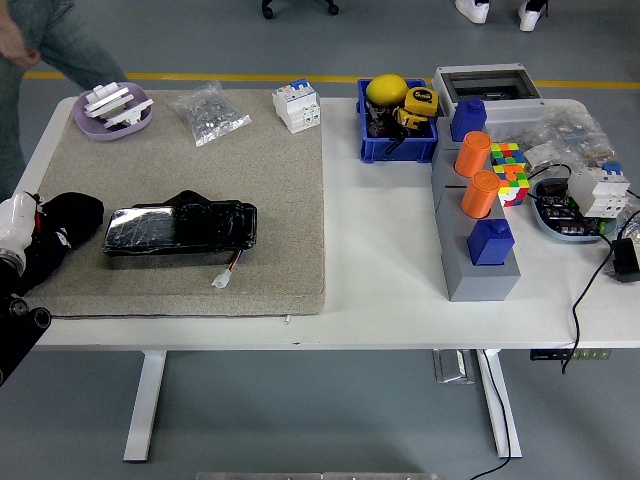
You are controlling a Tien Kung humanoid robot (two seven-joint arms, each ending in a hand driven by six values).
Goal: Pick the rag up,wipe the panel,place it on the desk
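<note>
- Left robot hand (22, 228) at the surface's left edge, a dark rag (62, 222) bunched over it; fingers hidden, grip cannot be told
- Panel (180, 227) just right of the rag, flat on a coarse beige mat (270, 200); black, glossy, rectangular, wrinkled film on top
- Judged: rag picked up, wiping not visibly begun, placing on the white surface (380, 290) left

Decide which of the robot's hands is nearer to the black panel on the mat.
The left. The left hand sits at the mat's left edge, just left of the black panel, wrapped in dark cloth. The right hand is out of view.
</note>
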